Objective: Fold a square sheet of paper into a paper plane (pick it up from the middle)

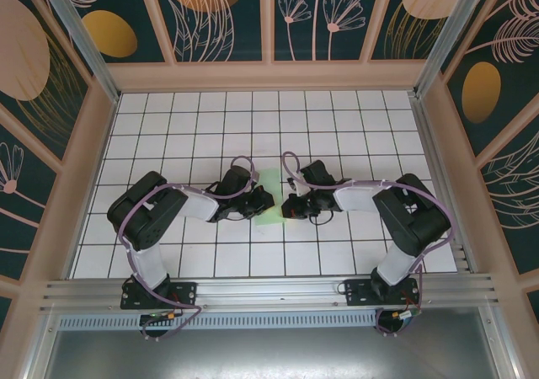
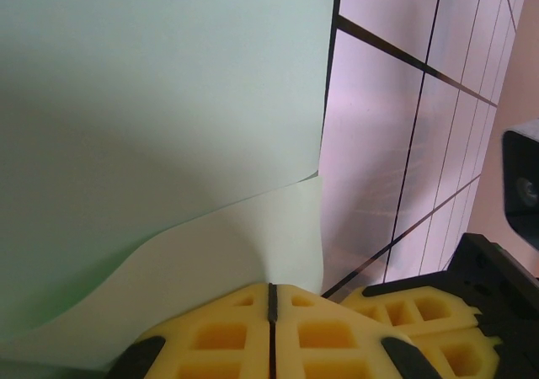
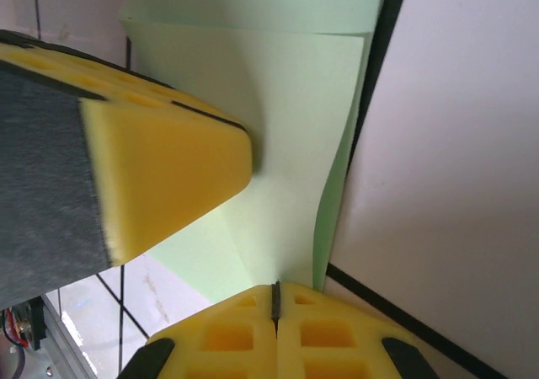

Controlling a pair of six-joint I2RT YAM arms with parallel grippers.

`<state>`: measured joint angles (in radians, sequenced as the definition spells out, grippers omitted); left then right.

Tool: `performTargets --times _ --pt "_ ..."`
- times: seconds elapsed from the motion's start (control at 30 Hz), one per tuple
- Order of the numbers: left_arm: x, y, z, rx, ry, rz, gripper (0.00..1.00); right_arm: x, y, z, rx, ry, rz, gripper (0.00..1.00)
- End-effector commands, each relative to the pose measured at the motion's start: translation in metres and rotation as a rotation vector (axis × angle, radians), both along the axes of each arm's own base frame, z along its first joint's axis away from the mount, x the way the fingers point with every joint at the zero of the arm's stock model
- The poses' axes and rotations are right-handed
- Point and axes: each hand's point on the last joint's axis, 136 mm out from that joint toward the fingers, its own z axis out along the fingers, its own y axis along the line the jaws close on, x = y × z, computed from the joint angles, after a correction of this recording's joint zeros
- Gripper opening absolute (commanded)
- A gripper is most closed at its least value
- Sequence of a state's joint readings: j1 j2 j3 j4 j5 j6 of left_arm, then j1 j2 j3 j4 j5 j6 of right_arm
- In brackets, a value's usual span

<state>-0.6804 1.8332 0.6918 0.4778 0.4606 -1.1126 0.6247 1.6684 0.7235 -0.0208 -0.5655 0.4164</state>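
At mid-worktop, the left claw and right claw are facing each other, each clamping tight on the partly folded square sheet of paper between them.

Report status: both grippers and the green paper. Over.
Left gripper shut, pinching thin pale mint-green paper sheet. Right gripper shut on the same sheet. Sheet partly folded, curling off white tiled table. No obstruction seen.

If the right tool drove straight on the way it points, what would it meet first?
The pale green sheet of paper it is pinching lies directly ahead of the right tool. Just beyond, slightly off that line, is the left tool's finger; depth is unclear, so contact is only likely.
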Motion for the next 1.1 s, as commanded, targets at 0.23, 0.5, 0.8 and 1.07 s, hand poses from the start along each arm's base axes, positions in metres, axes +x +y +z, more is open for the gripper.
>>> performTargets --times 0.23,0.5,0.8,1.07 --pt "-0.012 0.025 -0.030 0.118 0.076 0.049 0.09 -0.013 -0.001 0.004 0.018 -0.009 0.050 0.01" --pt "-0.013 0.026 -0.029 0.118 0.074 0.051 0.09 -0.015 -0.002 -0.007 0.000 0.022 0.055 0.01" --pt "-0.008 0.022 -0.020 0.104 0.047 0.043 0.10 -0.016 -0.007 -0.019 -0.040 0.038 0.049 0.01" --pt "0.003 0.006 0.028 -0.005 -0.095 0.001 0.16 -0.015 -0.014 -0.029 -0.094 0.048 0.037 0.00"
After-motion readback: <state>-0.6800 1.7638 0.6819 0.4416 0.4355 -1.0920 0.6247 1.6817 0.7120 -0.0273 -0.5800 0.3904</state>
